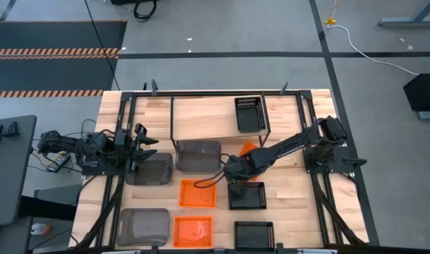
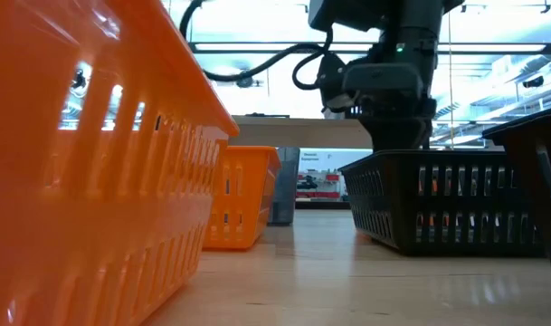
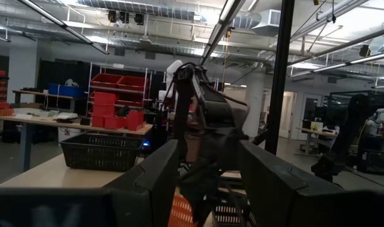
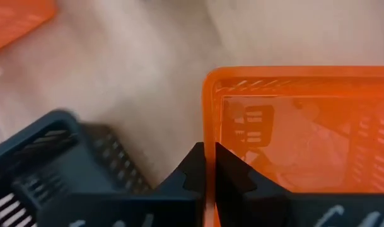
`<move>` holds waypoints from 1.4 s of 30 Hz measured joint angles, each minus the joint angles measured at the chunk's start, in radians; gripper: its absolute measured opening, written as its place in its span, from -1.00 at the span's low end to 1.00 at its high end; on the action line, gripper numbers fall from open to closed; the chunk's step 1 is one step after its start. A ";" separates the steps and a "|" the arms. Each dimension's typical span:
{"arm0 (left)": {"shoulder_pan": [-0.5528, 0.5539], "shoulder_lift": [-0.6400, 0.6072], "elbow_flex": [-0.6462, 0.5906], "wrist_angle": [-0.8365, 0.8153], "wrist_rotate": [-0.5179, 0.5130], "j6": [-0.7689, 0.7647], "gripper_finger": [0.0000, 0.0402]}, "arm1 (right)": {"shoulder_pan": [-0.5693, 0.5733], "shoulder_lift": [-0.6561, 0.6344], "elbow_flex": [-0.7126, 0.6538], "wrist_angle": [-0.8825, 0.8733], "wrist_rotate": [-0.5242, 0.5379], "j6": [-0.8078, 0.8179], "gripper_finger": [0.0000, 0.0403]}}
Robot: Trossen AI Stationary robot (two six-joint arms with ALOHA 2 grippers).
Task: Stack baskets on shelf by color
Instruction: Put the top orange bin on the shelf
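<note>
Orange plastic fills the right wrist view: the right gripper [image 4: 209,165] is pinched tight on the side wall of an orange basket [image 4: 305,135], one finger inside the rim and one outside. From above, we see that basket [image 1: 248,150] just past the centre of the table [image 1: 299,226] toward 2 o'clock, beside the shelf's near right leg, with the gripper [image 1: 236,169] over it.

Just at 6 o'clock from the gripper sits a black mesh basket [image 1: 246,195], and another black mesh basket [image 1: 254,234] lies beyond it at the table's near edge. A third black one [image 1: 249,113] rests on the shelf [image 1: 200,113], at the right end of its pale wooden board.

Two more orange baskets lie on the table, one [image 1: 198,193] at 8 o'clock from the gripper and one [image 1: 193,231] farther toward 7 o'clock.

Three smoky grey baskets lie to the left: one [image 1: 198,155] at 9 o'clock from the gripper, one [image 1: 150,169] beside the left arm, one [image 1: 143,227] at the near left.

The left gripper [image 1: 145,149] waits at the table's 9 o'clock side, fingers partly open and holding nothing.
</note>
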 joint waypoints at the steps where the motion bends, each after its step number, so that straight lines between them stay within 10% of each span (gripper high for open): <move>1: 0.000 0.000 0.000 0.000 0.000 0.000 -0.14 | 0.007 0.000 0.000 0.005 0.000 -0.004 -0.90; 42: 0.000 0.000 0.000 0.000 0.000 0.000 -0.14 | 0.047 0.000 0.000 0.034 -0.065 -0.011 -0.90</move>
